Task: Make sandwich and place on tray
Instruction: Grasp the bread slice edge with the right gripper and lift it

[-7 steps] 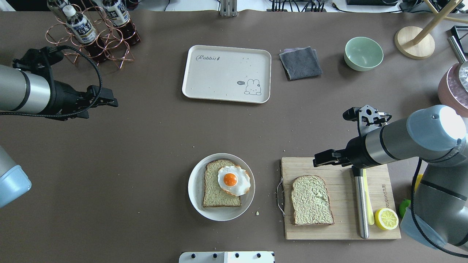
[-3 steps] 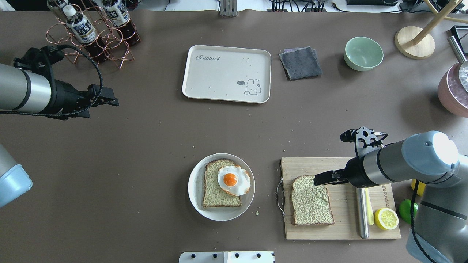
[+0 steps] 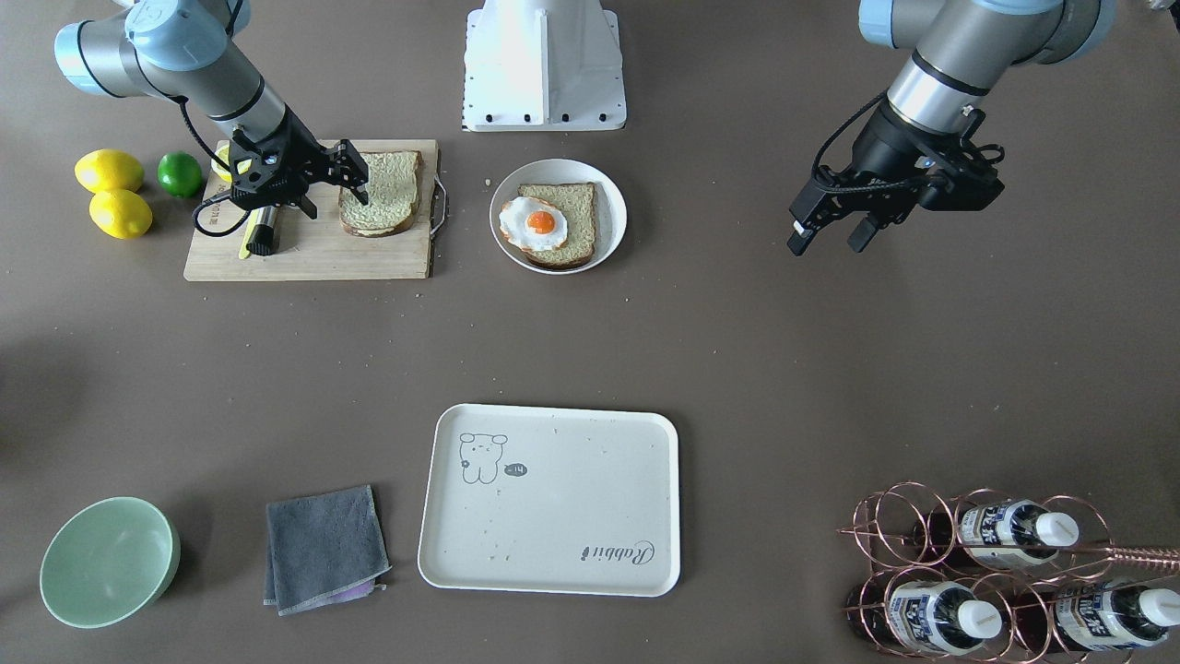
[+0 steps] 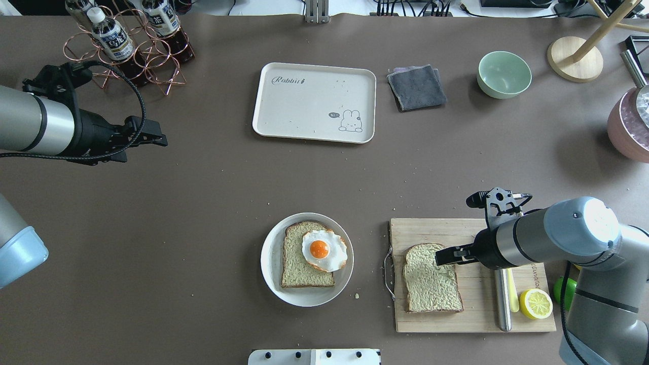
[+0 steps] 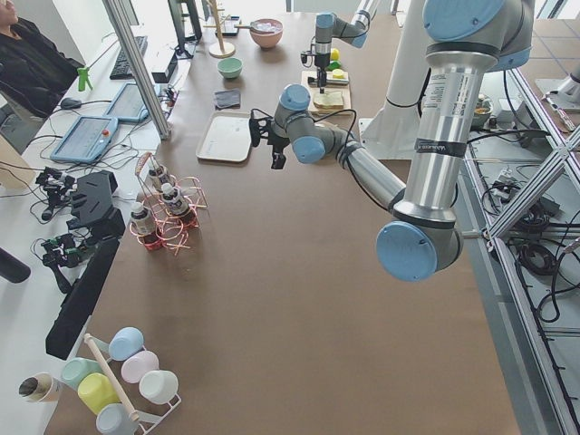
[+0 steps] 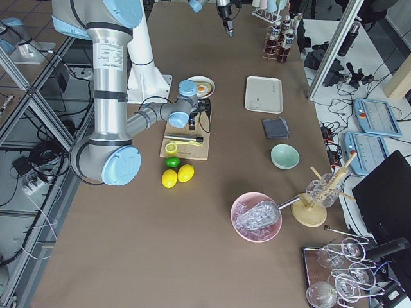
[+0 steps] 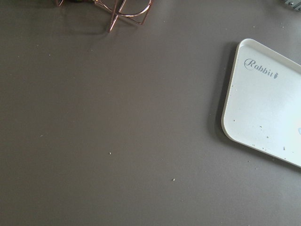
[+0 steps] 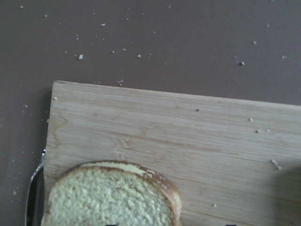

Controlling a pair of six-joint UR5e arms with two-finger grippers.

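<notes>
One bread slice (image 4: 432, 278) lies on the wooden cutting board (image 4: 431, 230); it also shows in the right wrist view (image 8: 113, 197). A second bread slice (image 4: 296, 263) with the fried egg (image 4: 324, 250) on it sits on a round white plate (image 4: 271, 276). The cream tray (image 4: 314, 102) lies bare at the far middle; its corner shows in the left wrist view (image 7: 263, 122). My right gripper (image 4: 442, 256) is open and empty, just over the far right corner of the board's slice (image 3: 380, 192). My left gripper (image 3: 827, 244) is open and empty, above bare table far to the left.
A steel-handled knife (image 4: 502, 299) and a lemon half (image 4: 535, 303) lie on the board's right side. Whole lemons and a lime (image 3: 181, 175) sit beside it. A grey cloth (image 4: 417, 87), green bowl (image 4: 504, 74), bottle rack (image 4: 127, 45) and pink bowl (image 4: 628, 126) stand at the back.
My right gripper has moved toward the robot and down, from beyond the board's far edge to the far right corner of the bread slice. The left arm has hardly shifted.
</notes>
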